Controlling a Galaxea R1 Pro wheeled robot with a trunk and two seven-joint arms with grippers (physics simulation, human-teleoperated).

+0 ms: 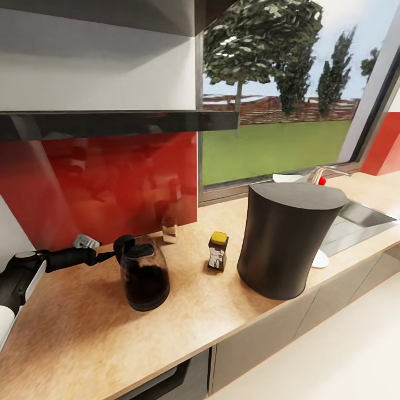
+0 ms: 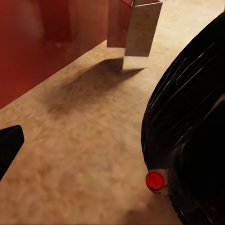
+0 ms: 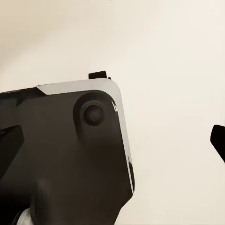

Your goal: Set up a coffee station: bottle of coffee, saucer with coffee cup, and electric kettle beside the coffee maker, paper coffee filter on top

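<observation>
**Left claw at the kettle's handle side, grip unclear**

In the head view the left arm [image 1: 33, 266] reaches in low over the countertop [image 1: 83, 344], and the left gripper [image 1: 114, 253] ends right at the back of the electric kettle [image 1: 143, 275], at the level of its black lid and handle. Whether its fingers are closed on the handle or merely beside it cannot be told from here, since the kettle's dark top merges with the claw. The left wrist view gives little more: one dark fingertip [image 2: 7, 147] shows at the picture's edge, well apart from the kettle's glossy black body [image 2: 187, 103] with its small red light [image 2: 155, 180], and bare countertop lies between them. The other finger is hidden, so how wide the claw stands remains uncertain.

The kettle stands upright on the countertop. The bottle of coffee [image 1: 218, 251] stands between it and the coffee maker [image 1: 289, 239], apart from both. A white rounded edge, possibly the saucer [image 1: 320, 259], shows just behind the coffee maker's base. The kitchen shelf [image 1: 119, 121] runs across the wall above the red backsplash [image 1: 100, 189].

The right wrist view shows part of the robot's dark body [image 3: 65, 159] against a pale floor, with a dark tip [image 3: 219, 140] at the picture's edge; that claw's opening cannot be judged.
</observation>
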